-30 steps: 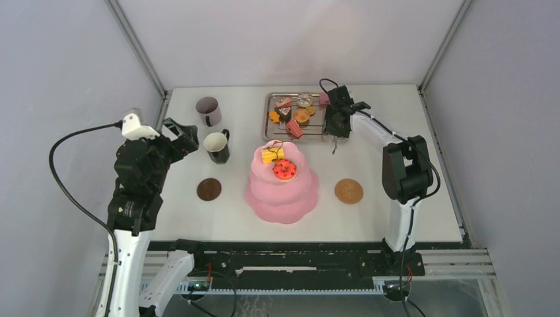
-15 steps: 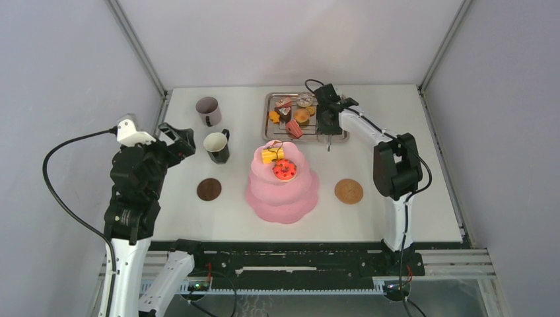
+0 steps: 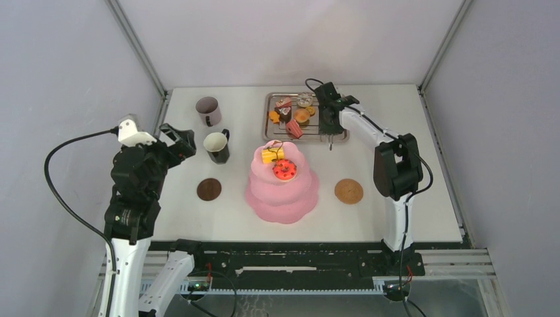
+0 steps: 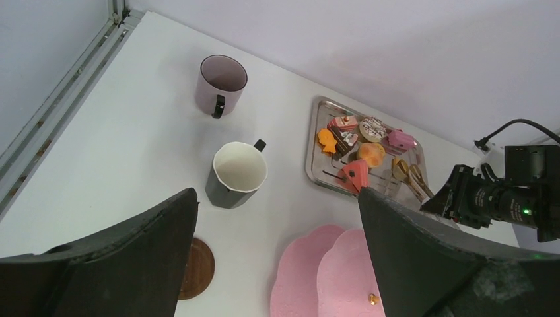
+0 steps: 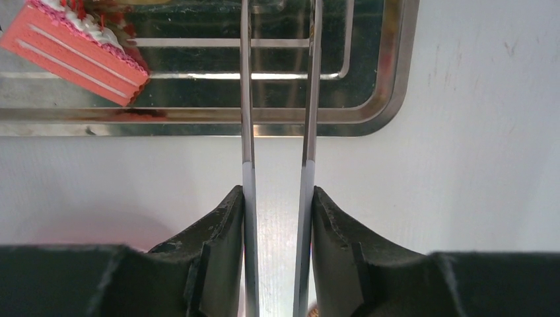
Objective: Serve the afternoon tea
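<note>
- Pink three-tier stand [image 3: 280, 206]: centre of the table, on the near side of the steel tray [image 5: 393, 79]. Upper tiers carry a yellow cake [image 3: 270, 156] and a red round cake [image 3: 284, 171]; the lowest tier shows nothing on it.
- Toy cakes [image 3: 302, 117], several: on the tray, among them a pink slice [image 5: 72, 56] at its near rim.
- Black mug [image 3: 216, 146] and mauve mug [image 3: 208, 110]: left of the tray, upright, neither on a coaster [image 3: 209, 189].
- Tongs [image 5: 245, 132], steel: clasped from both sides by the right gripper [image 5: 276, 198]. Arms stand narrowly apart and almost parallel over the tray's near right corner. The tips run out of view, so whether they pinch anything cannot be told.
- Left gripper [image 4: 277, 195]: fingers spread wide, empty, above the table's left side near the black mug.
- Step in hand, as judged: fetching another cake from tray to stand.
- Next move calls for: tips set either side of one cake, a gentle squeeze, a level carry to a free tier.
</note>
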`<state>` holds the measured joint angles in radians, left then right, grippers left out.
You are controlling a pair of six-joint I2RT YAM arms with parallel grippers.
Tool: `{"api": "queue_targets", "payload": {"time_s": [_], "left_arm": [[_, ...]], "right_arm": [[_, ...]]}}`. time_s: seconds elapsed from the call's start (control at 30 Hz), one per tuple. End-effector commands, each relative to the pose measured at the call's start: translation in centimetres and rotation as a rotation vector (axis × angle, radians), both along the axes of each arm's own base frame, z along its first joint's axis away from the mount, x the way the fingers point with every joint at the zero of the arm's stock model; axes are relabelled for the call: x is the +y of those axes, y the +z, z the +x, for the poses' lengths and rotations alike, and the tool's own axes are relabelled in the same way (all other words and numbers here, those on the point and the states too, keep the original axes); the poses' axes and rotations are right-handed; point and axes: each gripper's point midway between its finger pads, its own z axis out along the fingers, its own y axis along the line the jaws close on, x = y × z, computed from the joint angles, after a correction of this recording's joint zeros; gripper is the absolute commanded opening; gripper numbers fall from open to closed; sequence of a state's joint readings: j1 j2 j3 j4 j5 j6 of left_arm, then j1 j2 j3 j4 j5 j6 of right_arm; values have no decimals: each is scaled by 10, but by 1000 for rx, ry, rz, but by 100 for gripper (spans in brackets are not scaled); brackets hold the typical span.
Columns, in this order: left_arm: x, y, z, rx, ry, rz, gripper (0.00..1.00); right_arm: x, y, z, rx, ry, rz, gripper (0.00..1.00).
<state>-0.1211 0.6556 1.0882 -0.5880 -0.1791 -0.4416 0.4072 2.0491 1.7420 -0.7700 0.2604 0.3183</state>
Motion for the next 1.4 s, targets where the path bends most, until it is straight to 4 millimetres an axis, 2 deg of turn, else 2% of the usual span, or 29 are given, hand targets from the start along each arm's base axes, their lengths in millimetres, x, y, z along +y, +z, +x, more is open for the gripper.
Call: {"api": "queue_targets", "payload": {"time_s": [0.0,0.3,0.4,0.7,0.93,1.07,1.2,1.37], "left_arm": [[-1,1,4,9,-17,19,95],[-10,6,4,1,-74,32,95],[-11,9,6,6,-82,40,95],[-17,8,18,11,-104,28,95],[-19,11,17,6,-118,37,95],[-18,13,18,5,-115,39,95],[-23,16,21,6,-133,22,95],[-22,14,23,10,-127,15,95]], "right_arm": [[-9,55,4,-101,-4,32,34],[-29,96,-38,-159,27,52,33],[-36,104,-55,-181,23,87,32],[-43,139,-103,-245,48,144,30],[-45,170,-158,-281,140,160,30],[-29,176,-196,-302,271,174,30],[-14,174,-232,-288,380,194,30],[-8,167,-261,-242,436,223,31]]}}
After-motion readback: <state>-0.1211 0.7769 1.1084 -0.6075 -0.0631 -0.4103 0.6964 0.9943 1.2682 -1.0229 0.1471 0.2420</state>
